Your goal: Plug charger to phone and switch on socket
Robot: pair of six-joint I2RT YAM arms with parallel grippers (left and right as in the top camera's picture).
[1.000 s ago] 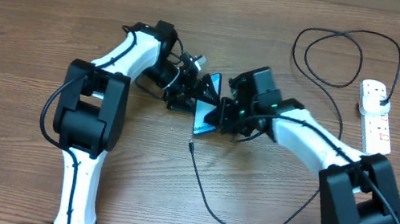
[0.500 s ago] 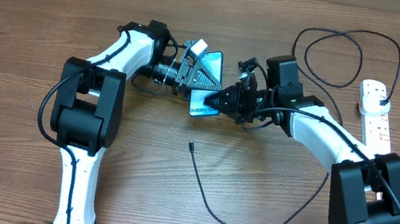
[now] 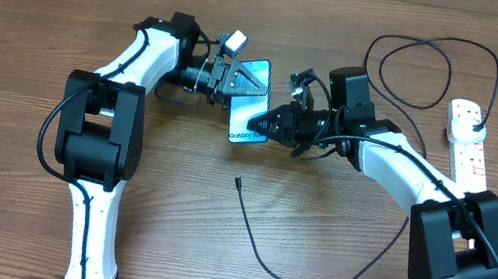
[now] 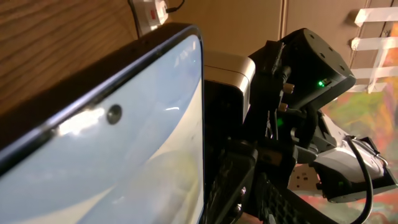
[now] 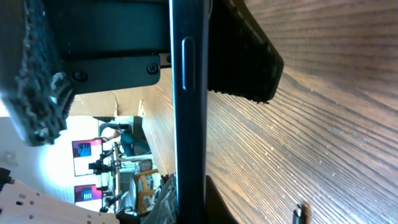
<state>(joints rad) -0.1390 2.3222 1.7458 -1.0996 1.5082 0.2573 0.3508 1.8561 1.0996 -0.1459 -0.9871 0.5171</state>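
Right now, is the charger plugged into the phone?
Out. The charger tip lies on the table, apart from the phone in the right pincer.

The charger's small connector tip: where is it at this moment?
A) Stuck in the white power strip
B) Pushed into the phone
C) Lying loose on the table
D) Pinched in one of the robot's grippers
C: in the overhead view the charger tip lies bare on the wooden table, clearly apart from the phone, with nothing gripping it.
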